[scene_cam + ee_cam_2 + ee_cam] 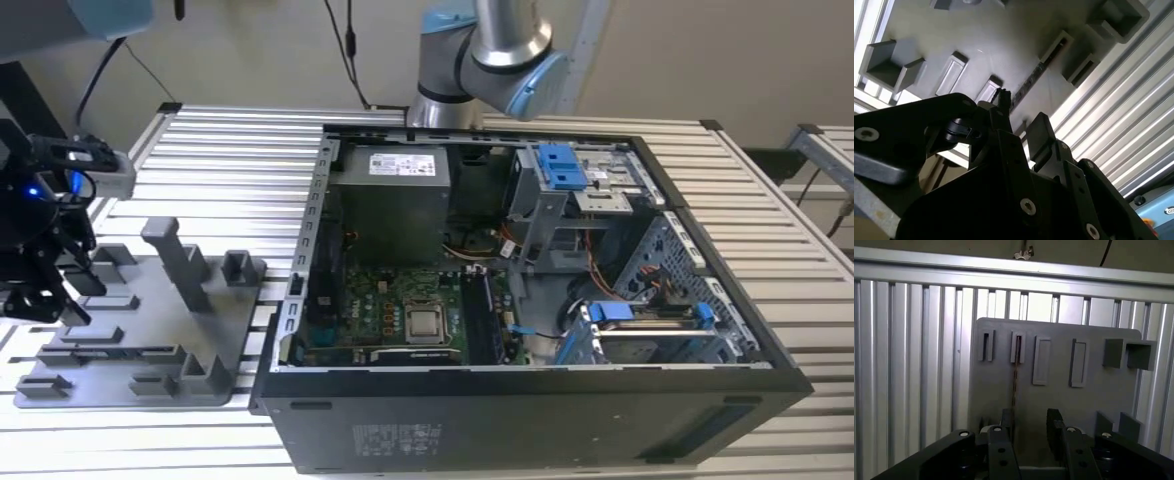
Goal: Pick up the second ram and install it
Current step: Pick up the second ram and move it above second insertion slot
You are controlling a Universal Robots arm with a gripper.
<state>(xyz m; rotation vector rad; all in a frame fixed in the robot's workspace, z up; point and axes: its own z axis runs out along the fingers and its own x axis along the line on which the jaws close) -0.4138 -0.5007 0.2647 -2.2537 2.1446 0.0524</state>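
Note:
The second ram [1015, 375] stands on edge in a slot of the grey fixture plate [1089, 405], seen as a thin dark line. In the second wrist view the ram [1030, 82] runs between two slot blocks on the plate [1004, 40]. My gripper [1030, 426] hangs just above the plate, open, with the ram's near end close to one black finger [1006, 421] and nothing held. The exterior view has the gripper [43, 292] over the plate's [234, 325] left side, far from the computer.
An open computer case [534, 378] lies at the exterior view's middle and right, its motherboard [400, 310] facing up. Upright posts [174, 262] rise from the plate beside the gripper. Everything rests on a ribbed metal table [214, 170]. The arm's base [481, 60] stands behind the case.

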